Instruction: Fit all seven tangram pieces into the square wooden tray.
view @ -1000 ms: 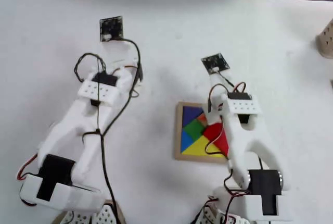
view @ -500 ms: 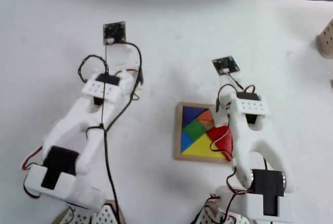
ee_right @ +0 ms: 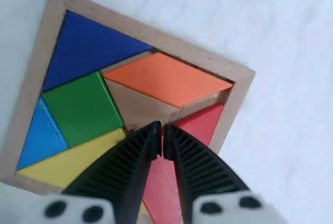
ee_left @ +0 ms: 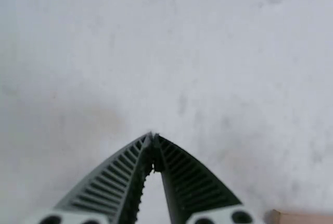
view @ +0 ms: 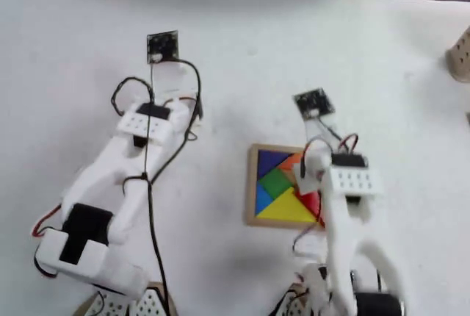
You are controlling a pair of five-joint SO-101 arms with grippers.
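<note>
Square wooden tray (view: 252, 184) with a pale raised rim, toward the near edge of the matte white surface (view: 242, 51), right of its middle. Holds flat, smooth-faced tangram pieces laid flush inside the rim. Dark blue triangle (ee_right: 86, 47) in one corner. Orange parallelogram (ee_right: 166, 78) along the rim beside it. Green square (ee_right: 83, 107) touching the dark blue. Light blue triangle (ee_right: 44, 135), small, against the rim next to the green. Yellow triangle (ee_right: 78, 161), larger, bordering both the green and the light blue. Red triangle (ee_right: 200, 122) in the corner past the orange. Between orange, green and red, a bare patch (ee_right: 138, 107) of plain tray floor, roughly triangular, with faint wood grain.

Right claw (ee_right: 160, 133) with dark ribbed fingers pressed tip to tip, gripping nothing, poised over the seam between the red and the bare patch. Covers part of the red; contact with the wood impossible to tell.

Left claw (ee_left: 152, 148) with the same ribbed, tapering fingers, tips closed together and nothing between them, over bare white surface in the left half, well apart from the tray. Left arm (view: 117, 176) in white plastic, trailed by a thin black cable.
</note>
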